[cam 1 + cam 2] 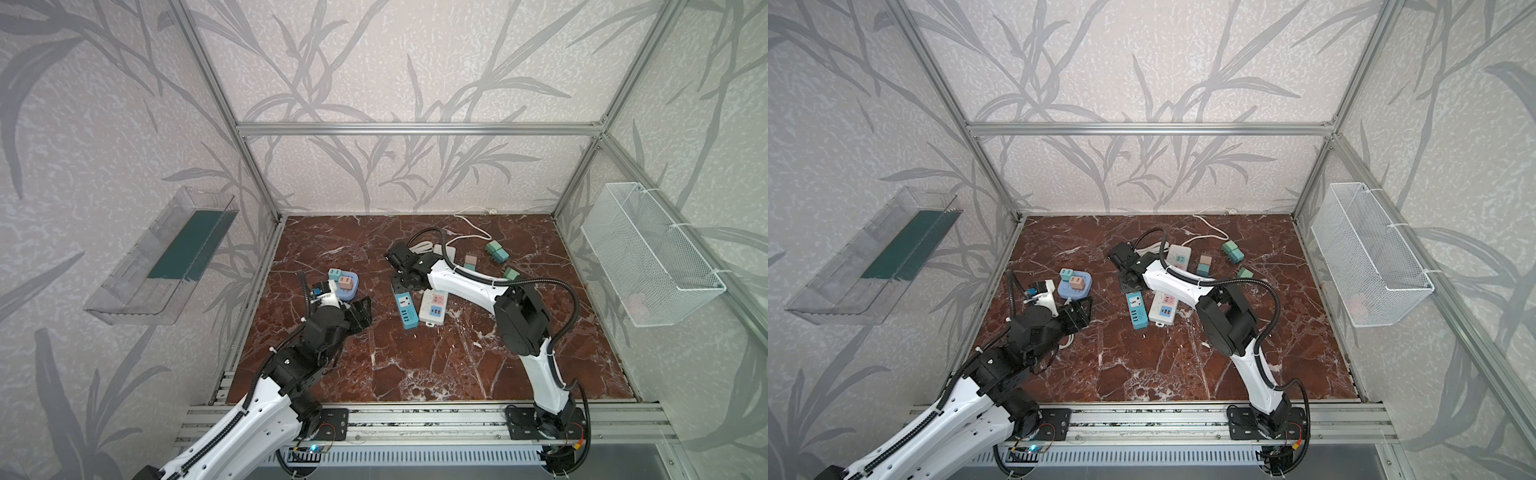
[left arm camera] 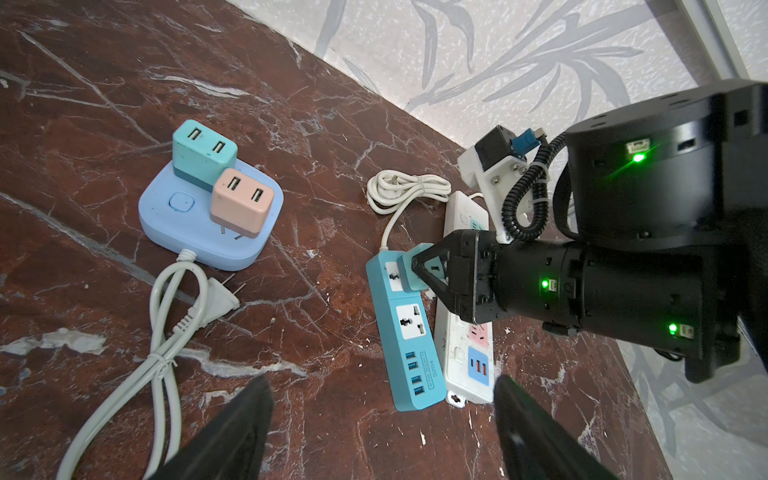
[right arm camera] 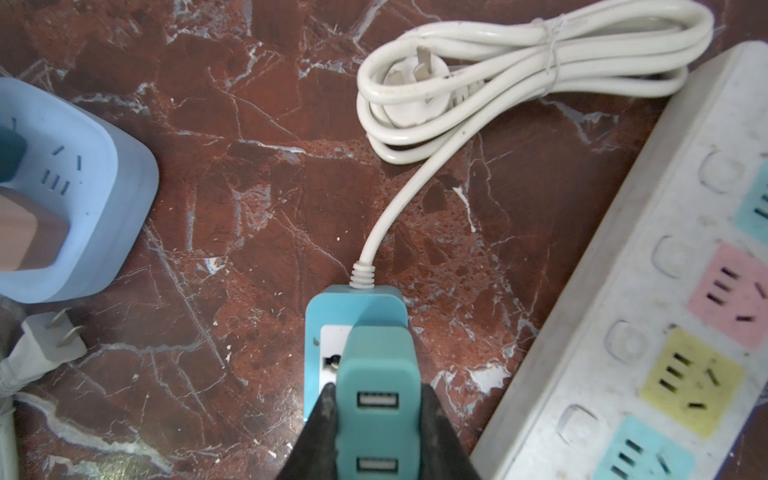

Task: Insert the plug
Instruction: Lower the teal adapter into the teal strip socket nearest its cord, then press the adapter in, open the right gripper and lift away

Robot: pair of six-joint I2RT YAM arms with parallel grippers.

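At the blue power strip [image 2: 405, 332], the right tool [image 3: 378, 392] clamps a teal USB charger [image 3: 376, 365]; the left tool [image 2: 382, 388] stands wide apart.

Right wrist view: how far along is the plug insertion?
Done: plug sits over the end socket of the blue strip. In hand: right end effector grips it; full seating can't be told. Remaining: press home if needed, then release.

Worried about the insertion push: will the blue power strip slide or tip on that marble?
The blue power strip lies flat and long, so tipping seems unlikely. It rests loose on glossy marble, so it may well skid.
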